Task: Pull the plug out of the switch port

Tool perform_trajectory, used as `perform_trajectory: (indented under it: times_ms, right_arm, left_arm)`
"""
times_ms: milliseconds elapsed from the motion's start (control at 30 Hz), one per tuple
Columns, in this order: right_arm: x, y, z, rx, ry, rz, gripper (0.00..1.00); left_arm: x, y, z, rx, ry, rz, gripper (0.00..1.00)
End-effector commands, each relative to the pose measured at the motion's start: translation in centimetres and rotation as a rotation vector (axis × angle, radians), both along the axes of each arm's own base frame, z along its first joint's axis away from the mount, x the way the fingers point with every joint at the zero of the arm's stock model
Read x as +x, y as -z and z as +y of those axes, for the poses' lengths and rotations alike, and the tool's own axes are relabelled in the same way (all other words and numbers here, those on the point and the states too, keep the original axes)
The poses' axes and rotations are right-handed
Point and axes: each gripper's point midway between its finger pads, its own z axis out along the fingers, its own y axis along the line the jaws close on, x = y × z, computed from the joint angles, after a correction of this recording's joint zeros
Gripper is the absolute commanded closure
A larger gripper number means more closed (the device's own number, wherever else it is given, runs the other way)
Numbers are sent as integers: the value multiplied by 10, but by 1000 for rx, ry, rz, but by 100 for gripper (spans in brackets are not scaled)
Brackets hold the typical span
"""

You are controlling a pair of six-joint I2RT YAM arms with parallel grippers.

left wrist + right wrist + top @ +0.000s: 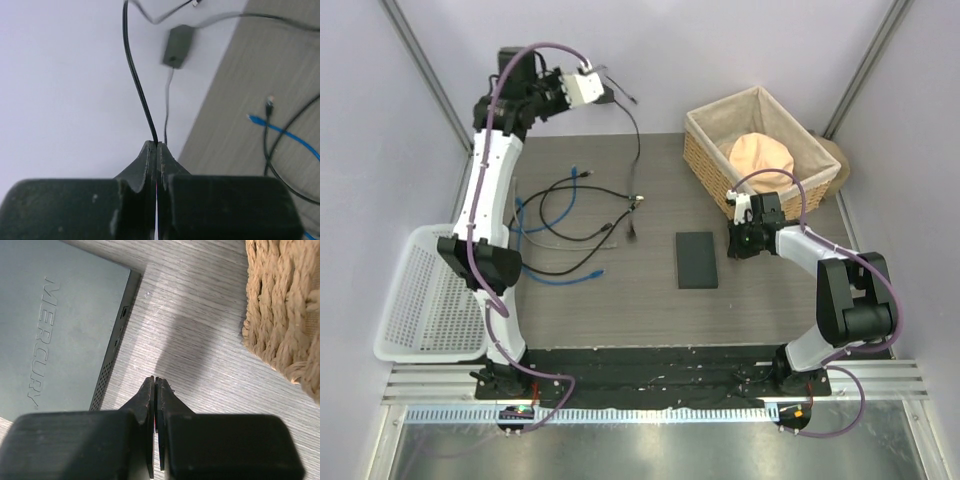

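The switch (696, 260) is a flat dark-grey box lying on the table's middle; in the right wrist view (55, 325) it reads MERCURY, with small sockets (123, 311) on its narrow edge. No cable shows joined to it. My right gripper (732, 243) (156, 382) is shut and empty, just right of the switch. My left gripper (606, 96) (157, 144) is raised at the far back, shut on a thin black cable (137, 85). That cable dangles with its ends (636, 200) in the air. A small black adapter brick (177, 46) hangs beyond the fingers.
A wicker basket (705, 165) (285, 310) holding a peach cloth (760, 155) stands at the back right, close to my right gripper. A white perforated tray (425, 295) sits at the left edge. Blue cables (555, 245) (285, 135) and black cables lie left of the switch.
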Motion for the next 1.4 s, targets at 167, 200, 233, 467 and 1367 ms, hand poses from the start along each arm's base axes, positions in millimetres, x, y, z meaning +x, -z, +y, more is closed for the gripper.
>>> perform_trajectory:
  times_ms: [167,200,233,467,1367]
  right_arm:
    - [28,-28,-9,6,45,-106,99]
    - [26,-26,-10,4,47,-100,99]
    - [25,-26,-10,4,47,-97,99]
    - [20,-23,-11,3,49,-82,99]
    - [34,-80,16,151,8,-143,49]
  left_arm:
    - [-15,76,-22,-56,-51,172,100]
    - [-19,76,-26,-89,-47,187,100]
    - [-25,77,-26,-114,-51,203,100]
    - [-58,6,-38,-421,-103,134,100]
    - [-39,103,-35,-715,-466,380,0]
